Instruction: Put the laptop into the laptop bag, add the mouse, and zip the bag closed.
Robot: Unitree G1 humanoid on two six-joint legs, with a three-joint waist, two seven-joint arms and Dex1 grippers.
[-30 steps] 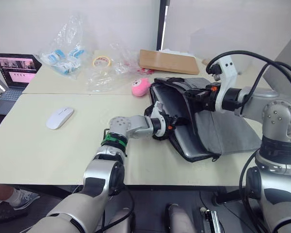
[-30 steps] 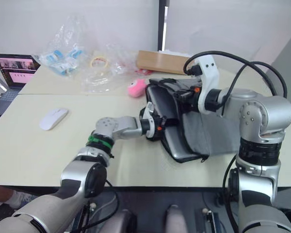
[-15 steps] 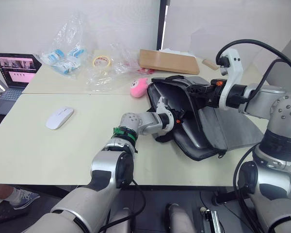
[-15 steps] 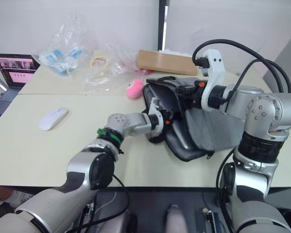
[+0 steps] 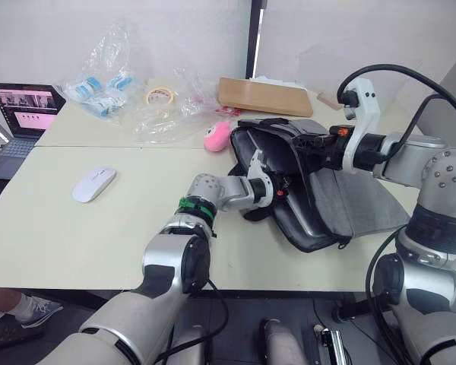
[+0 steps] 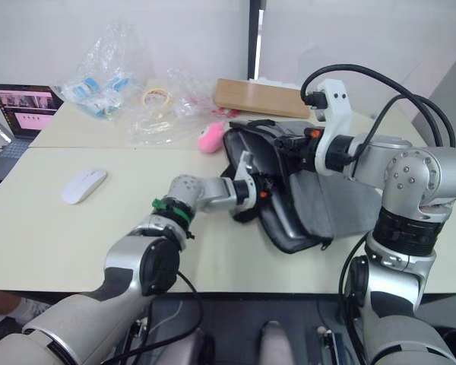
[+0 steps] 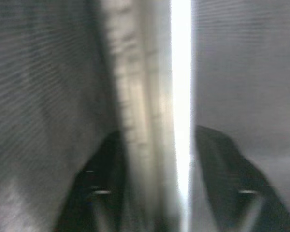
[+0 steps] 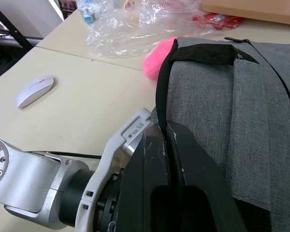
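Left wrist view is showing the left gripper (image 5: 277, 186) open around the edge of the laptop (image 7: 152, 121), thin smooth silver metal, inside the grey woven laptop bag (image 5: 365, 201) on the surface (image 5: 76, 236). The right gripper (image 8: 168, 133) is pinching the bag's black-edged flap, holding the mouth open. Sliding the laptop flat and square should be keeping its rounded corners clear of the zip. The glossy white mouse (image 5: 93, 184) is lying well apart.

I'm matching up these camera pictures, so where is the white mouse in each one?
Left eye view: mouse on the table's left, far from the bag.
Right eye view: same spot.
Right wrist view: mouse on bare table, apart from the bag.
Left wrist view: laptop edge, close up.
Shared landmark: pink ball beside the bag.
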